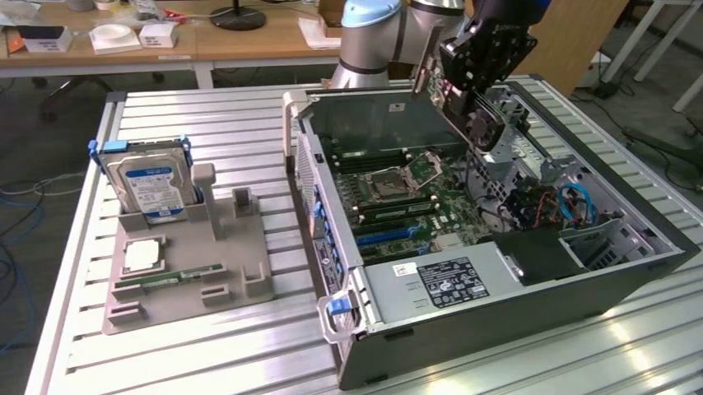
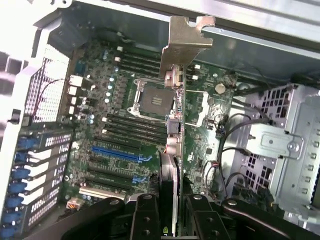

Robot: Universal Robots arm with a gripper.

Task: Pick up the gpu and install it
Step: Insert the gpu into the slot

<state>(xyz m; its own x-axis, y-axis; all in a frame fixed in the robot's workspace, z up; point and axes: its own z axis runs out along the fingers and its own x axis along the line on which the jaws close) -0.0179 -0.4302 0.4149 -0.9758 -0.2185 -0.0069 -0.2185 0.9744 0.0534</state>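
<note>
Your hand (image 1: pixel 470 82) is clamped on the gpu (image 1: pixel 478 119), which hangs tilted under it, above the open case (image 1: pixel 615 280) and not seated in anything yet. In the wrist view the two black fingers (image 2: pixel 145 215) sit on either side of the card with the green board pinched edge-on between them, so the hand (image 2: pixel 171 212) is closed on the gpu (image 2: pixel 176 125). The silver bracket (image 2: pixel 182 37) is at the card's far end, out past the fingertips.

Straight beyond the card from the hand is the motherboard (image 2: pixel 115 100). The open cpu socket (image 2: pixel 150 97) sits just to one side of the card's edge, and the blue slot (image 2: pixel 120 155) is on that same side, closer in to the fingers. On the card's other side there's a silver drive cage (image 2: pixel 280 145) with some black cables around it.

In the exterior view the hand is over the back part of the case, above the socket (image 1: pixel 409 174). Well away from the hand, on the exterior view's left, the desk (image 1: pixel 220 123) carries a grey holder (image 1: pixel 236 263) with a hard drive (image 1: pixel 154 185) standing in it.
</note>
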